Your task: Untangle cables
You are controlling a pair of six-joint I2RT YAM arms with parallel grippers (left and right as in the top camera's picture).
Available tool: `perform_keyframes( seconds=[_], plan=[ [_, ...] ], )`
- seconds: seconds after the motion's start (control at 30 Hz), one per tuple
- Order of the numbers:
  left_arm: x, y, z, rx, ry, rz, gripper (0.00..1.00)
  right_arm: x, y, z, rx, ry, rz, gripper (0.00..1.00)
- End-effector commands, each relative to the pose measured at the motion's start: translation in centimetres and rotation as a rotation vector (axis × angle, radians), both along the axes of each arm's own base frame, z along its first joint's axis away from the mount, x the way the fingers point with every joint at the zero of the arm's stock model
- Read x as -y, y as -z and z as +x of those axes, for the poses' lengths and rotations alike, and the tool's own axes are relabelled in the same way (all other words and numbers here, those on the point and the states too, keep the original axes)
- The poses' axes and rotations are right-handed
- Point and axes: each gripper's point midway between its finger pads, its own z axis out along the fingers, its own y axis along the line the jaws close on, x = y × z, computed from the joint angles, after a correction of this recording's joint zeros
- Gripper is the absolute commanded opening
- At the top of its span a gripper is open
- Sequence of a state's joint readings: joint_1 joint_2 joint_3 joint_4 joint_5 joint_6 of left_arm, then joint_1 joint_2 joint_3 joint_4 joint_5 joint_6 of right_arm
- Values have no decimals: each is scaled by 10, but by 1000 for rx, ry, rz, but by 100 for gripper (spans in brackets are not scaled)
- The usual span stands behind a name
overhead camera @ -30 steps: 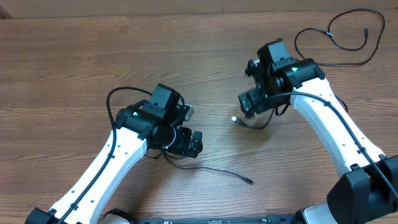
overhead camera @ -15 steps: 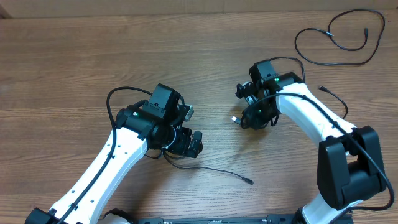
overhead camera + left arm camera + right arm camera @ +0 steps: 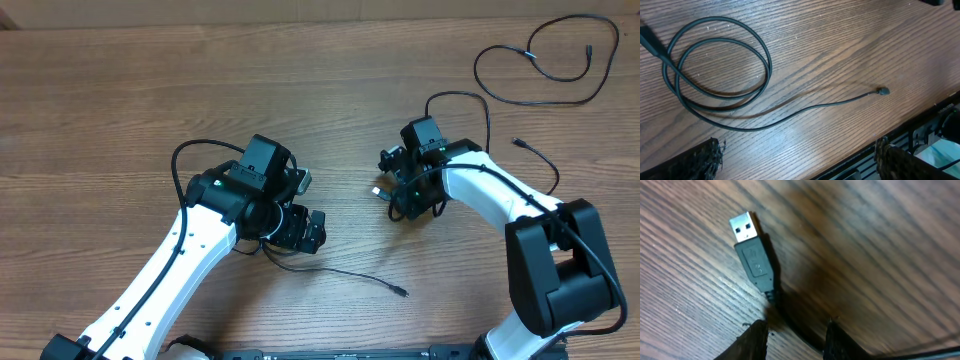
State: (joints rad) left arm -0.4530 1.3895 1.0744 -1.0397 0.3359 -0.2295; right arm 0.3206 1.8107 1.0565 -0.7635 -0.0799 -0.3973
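Hovering wide open and empty, the left gripper is hanging above a looped cable on the wooden table, staying still. The right gripper is straddling the cord behind a USB plug, jaws part-narrowed, grip unconfirmable.

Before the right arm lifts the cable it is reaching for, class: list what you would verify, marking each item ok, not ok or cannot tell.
1. Thin black cord runs between the fingers of the right gripper: ok.
2. Fingers clamped firmly on that cord: cannot tell; the contact is in shadow.
3. Its silver-tipped black USB plug lies flat on the brown wooden table, clear of the fingers: ok.
4. Left gripper open, holding nothing: ok.
5. Coiled thin black cable below the left wrist lies clear of that gripper: ok.
6. Cord free of other cables past the right gripper: cannot tell; the arm hides it from overhead.
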Motion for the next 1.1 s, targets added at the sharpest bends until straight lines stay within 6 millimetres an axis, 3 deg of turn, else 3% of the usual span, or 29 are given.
perform_keyframes(
  seconds=[0.0,0.23,0.37,0.53,0.7,0.83,1.07],
  plan=[
    [3,-10,4,36,2,-14,99,-2,7,-7,-23,-6,20,37],
    [3,-10,4,36,2,-14,100,-3,9,-5,-20,-6,22,25],
    [3,-10,4,36,2,-14,99,-4,13,-5,-25,-6,20,4],
    [3,-10,4,36,2,-14,100,-8,15,-8,-32,-6,20,4],
    [3,-10,4,36,2,-14,100,-12,10,-1,-33,124,33,4],
    [3,-10,4,36,2,-14,100,-15,-7,11,-37,277,52,4],
    [3,-10,4,36,2,-14,99,-11,-64,38,21,494,43,4]
  ],
)
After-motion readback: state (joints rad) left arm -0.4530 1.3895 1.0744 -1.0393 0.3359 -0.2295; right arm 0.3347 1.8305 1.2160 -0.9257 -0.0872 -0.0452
